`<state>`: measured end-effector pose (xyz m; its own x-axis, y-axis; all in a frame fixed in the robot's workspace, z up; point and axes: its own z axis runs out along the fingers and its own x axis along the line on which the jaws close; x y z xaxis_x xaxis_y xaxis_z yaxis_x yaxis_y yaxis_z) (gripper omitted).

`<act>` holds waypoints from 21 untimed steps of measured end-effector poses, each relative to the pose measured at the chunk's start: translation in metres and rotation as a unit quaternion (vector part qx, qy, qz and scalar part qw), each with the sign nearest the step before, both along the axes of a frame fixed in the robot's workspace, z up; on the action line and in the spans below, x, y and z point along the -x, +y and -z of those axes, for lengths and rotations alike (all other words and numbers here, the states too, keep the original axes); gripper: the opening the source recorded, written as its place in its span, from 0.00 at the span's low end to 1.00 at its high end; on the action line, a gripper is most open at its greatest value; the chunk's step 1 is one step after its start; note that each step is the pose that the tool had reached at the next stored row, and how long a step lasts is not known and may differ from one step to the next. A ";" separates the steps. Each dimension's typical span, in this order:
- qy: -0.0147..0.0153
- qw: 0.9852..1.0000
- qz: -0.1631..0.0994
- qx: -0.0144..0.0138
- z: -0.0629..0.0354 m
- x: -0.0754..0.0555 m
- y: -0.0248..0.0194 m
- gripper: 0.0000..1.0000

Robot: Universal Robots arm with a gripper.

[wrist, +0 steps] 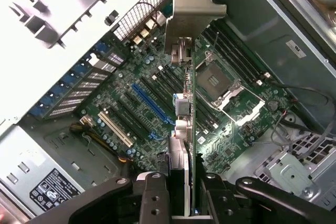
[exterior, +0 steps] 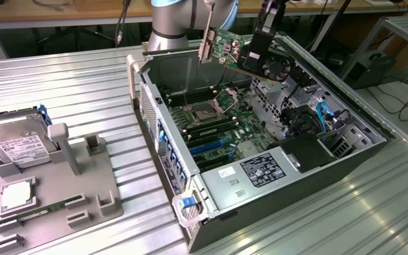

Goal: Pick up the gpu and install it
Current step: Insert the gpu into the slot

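Above the open case (exterior: 353,159), you have the gpu (exterior: 231,50) in the air, clear of the motherboard (exterior: 218,125). The arm (exterior: 168,21) is cut off by the upper edge of the exterior view. The gripper's black body blends into the card's black fan (exterior: 278,66) there, so you cannot make out the fingertips from that side.

In the wrist view the gripper (wrist: 181,200) is clearer: its fingers (wrist: 152,203) sit narrow, one on each face of the card, clamped on it. That view meets the card edge-on, which hides the fan face and crosses part of the socket (wrist: 218,80). The blue slot (wrist: 152,103) lies beside the card's line. How close the card's lower edge is to the board cannot be told.

The gpu is a green board, tilted, with a round black fan toward the exterior view's right. Its silver bracket (exterior: 207,45) is at the left end.

Well apart from the case, on the exterior view's left, a drive (exterior: 16,143) rests on a gray tray (exterior: 98,207).
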<state>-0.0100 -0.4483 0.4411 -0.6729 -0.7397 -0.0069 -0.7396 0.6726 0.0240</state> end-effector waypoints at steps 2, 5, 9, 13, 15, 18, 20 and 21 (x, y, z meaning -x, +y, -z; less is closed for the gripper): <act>0.000 1.000 -0.013 0.000 0.0000 0.000 0.0000 0.28; 0.000 1.000 -0.027 0.000 0.0000 0.000 0.0000 0.28; 0.000 0.999 -0.040 0.000 0.0000 0.000 0.0000 0.28; 0.000 0.999 -0.052 0.000 0.0000 0.000 0.0000 0.28; 0.000 0.998 -0.061 0.000 0.0000 0.000 0.0000 0.28; 0.000 0.997 -0.076 0.000 0.0000 0.000 0.0000 0.28; 0.000 0.996 -0.091 0.000 0.0000 0.000 0.0000 0.28; 0.000 0.995 -0.097 0.000 0.0000 0.000 0.0000 0.28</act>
